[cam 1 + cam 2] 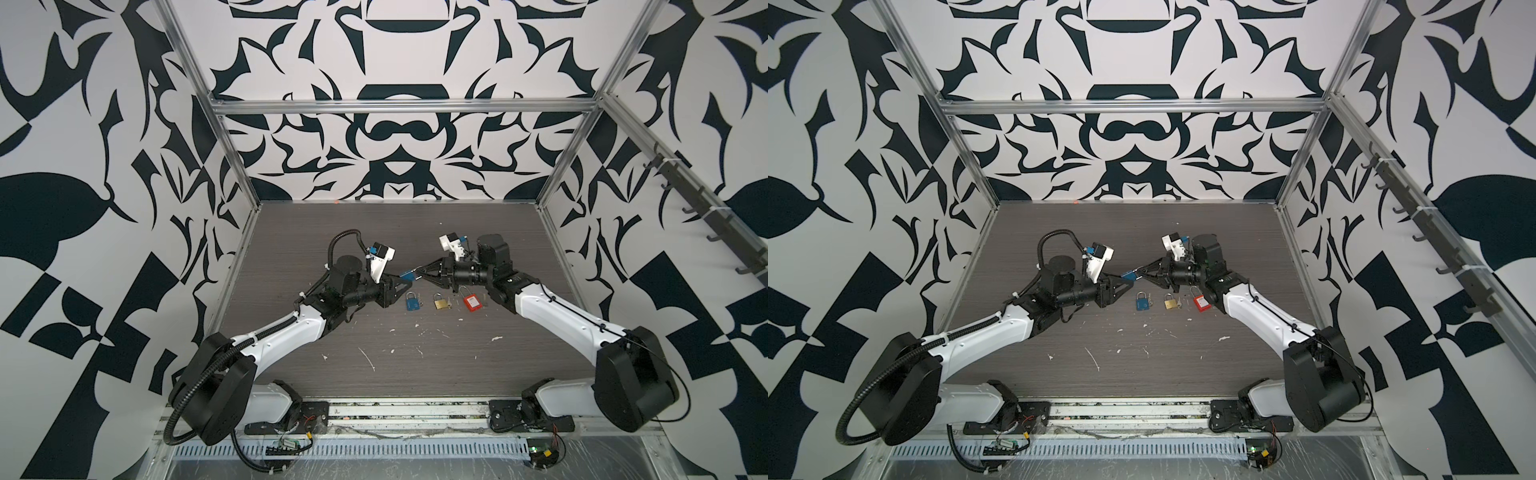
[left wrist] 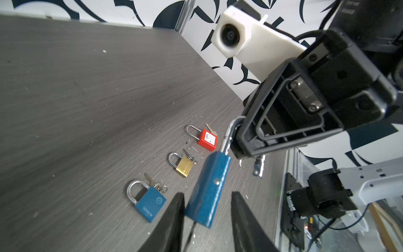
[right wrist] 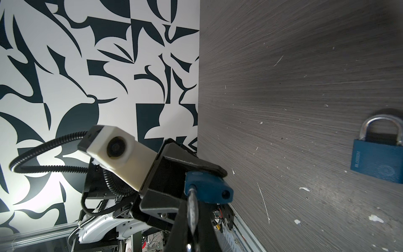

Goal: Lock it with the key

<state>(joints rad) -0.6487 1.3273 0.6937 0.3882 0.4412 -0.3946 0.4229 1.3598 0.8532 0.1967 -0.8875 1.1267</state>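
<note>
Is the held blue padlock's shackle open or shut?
Open. The held blue padlock has one shackle leg outside the body; its socket is empty.

Mid-frame in a top view, a row on the bench (image 1: pixel 374 249): left padlock (image 1: pixel 412 303), middle padlock (image 1: pixel 441 303), right padlock (image 1: pixel 472 303); the fourth padlock (image 1: pixel 408 275), apparently raised, shows just above the row's left end.
</note>
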